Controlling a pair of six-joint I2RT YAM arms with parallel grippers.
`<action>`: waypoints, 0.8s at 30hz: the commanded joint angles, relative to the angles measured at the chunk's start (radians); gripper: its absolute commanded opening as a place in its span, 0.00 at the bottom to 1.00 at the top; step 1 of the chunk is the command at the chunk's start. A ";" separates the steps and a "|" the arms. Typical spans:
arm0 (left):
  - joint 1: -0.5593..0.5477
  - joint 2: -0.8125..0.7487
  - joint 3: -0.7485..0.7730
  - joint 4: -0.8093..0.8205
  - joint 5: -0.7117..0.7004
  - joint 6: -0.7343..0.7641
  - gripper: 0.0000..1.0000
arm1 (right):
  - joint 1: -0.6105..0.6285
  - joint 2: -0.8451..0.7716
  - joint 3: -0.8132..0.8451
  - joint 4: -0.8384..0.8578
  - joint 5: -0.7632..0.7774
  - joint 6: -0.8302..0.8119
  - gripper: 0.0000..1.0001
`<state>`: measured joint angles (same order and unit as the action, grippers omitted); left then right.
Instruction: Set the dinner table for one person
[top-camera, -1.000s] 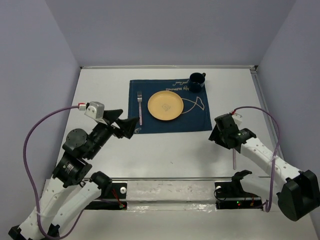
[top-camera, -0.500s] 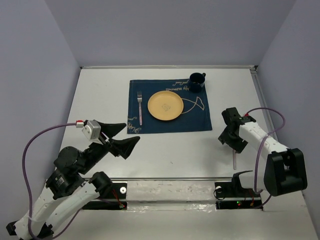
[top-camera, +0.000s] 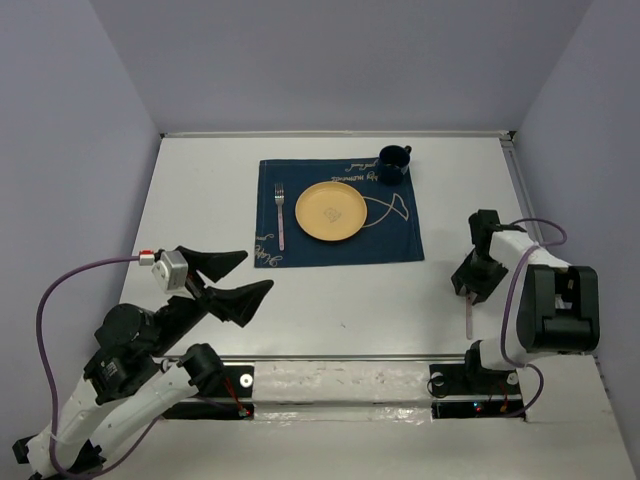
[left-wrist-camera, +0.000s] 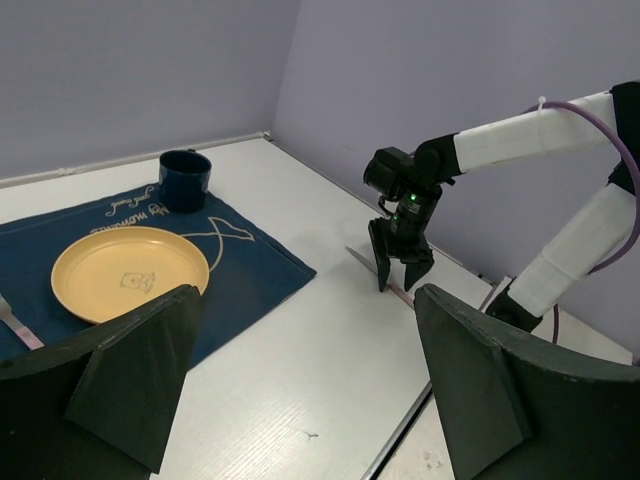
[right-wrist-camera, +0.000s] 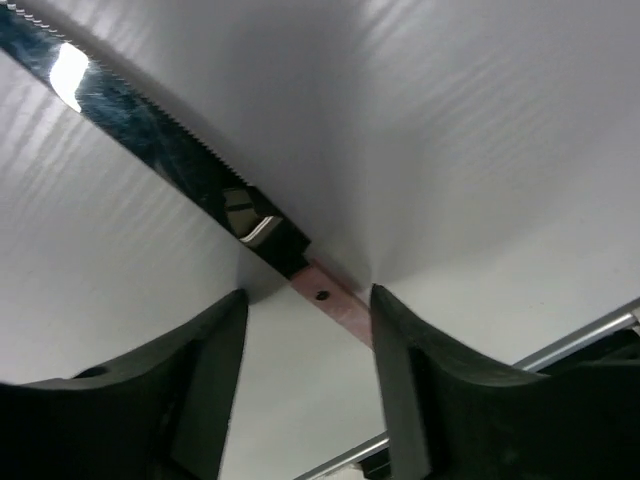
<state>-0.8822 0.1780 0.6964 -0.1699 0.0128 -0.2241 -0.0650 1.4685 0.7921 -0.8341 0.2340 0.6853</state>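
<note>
Desk (top-camera: 330, 300) carries the serrated knife (right-wrist-camera: 170, 160) by its right edge, lengthwise near-to-far, blade toward the far edge. My right pincer (right-wrist-camera: 307, 300) straddles it, released.

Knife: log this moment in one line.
right jaws open, astride knife on table | left jaws open, empty | fork, plate, mug on placemat
</note>
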 joint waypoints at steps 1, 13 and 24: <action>-0.004 -0.005 0.031 0.021 -0.036 0.025 0.99 | 0.002 0.078 0.002 0.084 -0.093 -0.058 0.42; 0.023 0.064 0.029 0.015 -0.039 0.025 0.99 | 0.002 0.101 0.047 0.259 -0.038 -0.095 0.00; 0.110 0.196 0.023 0.004 -0.050 0.031 0.99 | 0.165 -0.102 0.303 0.132 0.078 -0.251 0.00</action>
<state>-0.8104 0.3164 0.6964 -0.1909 -0.0269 -0.2173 0.0116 1.5009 0.9173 -0.6903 0.2623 0.5205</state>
